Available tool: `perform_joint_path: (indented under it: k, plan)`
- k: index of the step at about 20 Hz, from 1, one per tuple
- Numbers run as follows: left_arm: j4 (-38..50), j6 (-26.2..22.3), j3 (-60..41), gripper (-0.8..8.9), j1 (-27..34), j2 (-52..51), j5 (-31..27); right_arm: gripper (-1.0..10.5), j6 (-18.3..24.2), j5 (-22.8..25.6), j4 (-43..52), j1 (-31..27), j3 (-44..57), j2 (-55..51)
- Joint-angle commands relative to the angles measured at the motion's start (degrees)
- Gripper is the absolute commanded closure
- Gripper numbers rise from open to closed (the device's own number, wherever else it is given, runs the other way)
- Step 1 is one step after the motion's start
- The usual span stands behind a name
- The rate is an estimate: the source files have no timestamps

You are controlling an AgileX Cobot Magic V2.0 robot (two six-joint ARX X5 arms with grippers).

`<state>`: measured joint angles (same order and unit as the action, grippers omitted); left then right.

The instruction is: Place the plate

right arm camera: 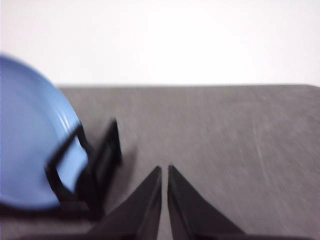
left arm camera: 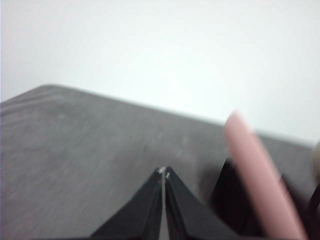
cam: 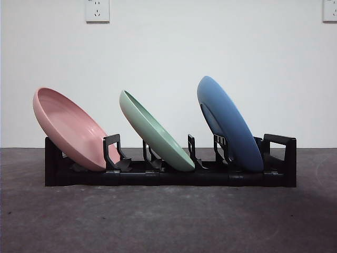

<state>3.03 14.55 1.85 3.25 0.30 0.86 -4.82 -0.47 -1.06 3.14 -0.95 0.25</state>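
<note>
A black dish rack (cam: 174, 176) stands on the dark table and holds three tilted plates: a pink plate (cam: 71, 129) at the left, a green plate (cam: 155, 132) in the middle and a blue plate (cam: 229, 124) at the right. Neither arm shows in the front view. My left gripper (left arm camera: 164, 171) is shut and empty, with the pink plate's rim (left arm camera: 260, 177) beside it. My right gripper (right arm camera: 164, 168) is shut and empty, with the blue plate (right arm camera: 30, 135) and the rack's end (right arm camera: 97, 167) beside it.
A white wall with two sockets (cam: 97, 10) stands behind the table. The grey table top (cam: 168, 221) stretches in front of the rack.
</note>
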Motion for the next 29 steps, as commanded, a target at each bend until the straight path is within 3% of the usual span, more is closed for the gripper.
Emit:
perform_joint_path:
  k: [1,5,8,11,16,21,24,29]
  plan:
    - [4.9,4.6,-1.0,8.06,0.1,-0.1,0.5,9.3,-8.9,-1.2,5.0,0.1,0.2,0.0]
    - [13.0,8.0,-0.8,8.06,0.1,-0.1,0.7,9.3,-16.8,-2.2,11.0,0.1,-0.1,0.0]
    - [12.7,11.0,1.1,8.06,0.1,0.0,0.7,9.3,-18.8,-2.5,10.7,0.1,-2.3,0.0]
    - [4.1,16.5,4.9,8.06,0.1,0.2,0.9,9.3,-18.7,-2.3,5.0,0.0,-7.3,1.1]
    - [-10.8,16.9,12.9,8.03,0.1,3.5,6.7,9.3,-14.6,-4.3,-7.5,0.0,-18.2,8.2]
    - [-23.3,14.3,22.2,8.03,0.1,9.3,13.8,9.3,-8.9,-9.3,-18.5,0.1,-28.2,17.7]
    - [-32.0,8.0,28.4,8.03,0.1,13.7,13.9,9.3,-6.8,-13.2,-26.1,0.1,-34.5,24.0]
    - [-43.7,1.5,37.8,8.03,0.1,21.8,13.9,9.3,-6.7,-17.3,-36.9,0.1,-43.4,32.9]
